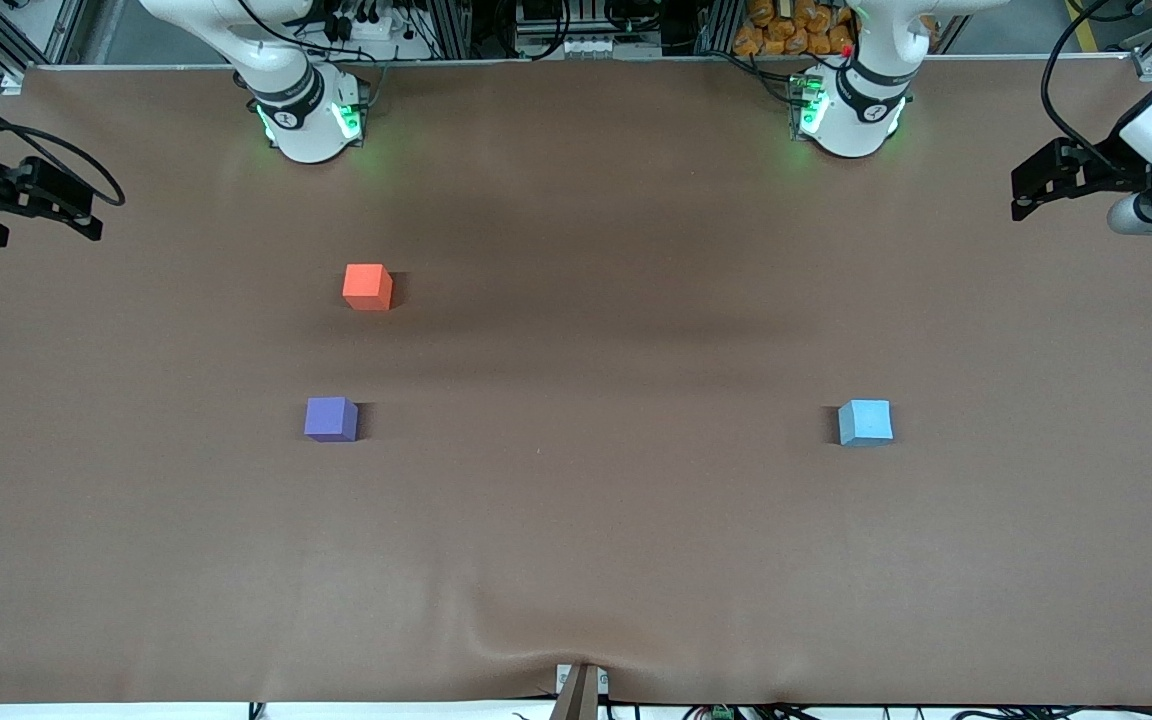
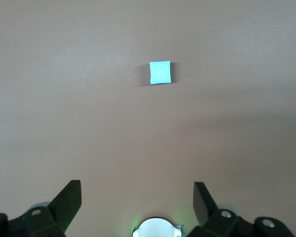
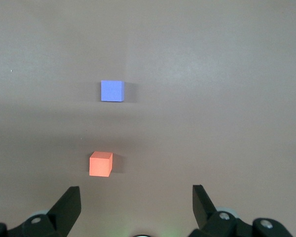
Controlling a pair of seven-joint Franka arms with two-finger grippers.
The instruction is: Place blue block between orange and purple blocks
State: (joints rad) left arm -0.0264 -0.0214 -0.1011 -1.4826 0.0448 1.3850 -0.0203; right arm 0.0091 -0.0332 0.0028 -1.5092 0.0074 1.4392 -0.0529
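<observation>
The blue block (image 1: 865, 421) (image 2: 160, 72) sits alone on the brown table toward the left arm's end. The orange block (image 1: 368, 287) (image 3: 100, 164) and the purple block (image 1: 331, 418) (image 3: 112, 91) lie toward the right arm's end, with a bare gap between them. The orange one is farther from the front camera than the purple one. My left gripper (image 1: 1021, 196) (image 2: 137, 185) hangs open and empty high over the left arm's end of the table. High over the right arm's end, my right gripper (image 1: 56, 225) (image 3: 136, 188) is also open and empty.
A brown cloth (image 1: 576, 520) covers the table and bulges into a wrinkle at the near edge by a small bracket (image 1: 581, 688). The two arm bases (image 1: 308, 115) (image 1: 851, 112) stand along the edge farthest from the front camera.
</observation>
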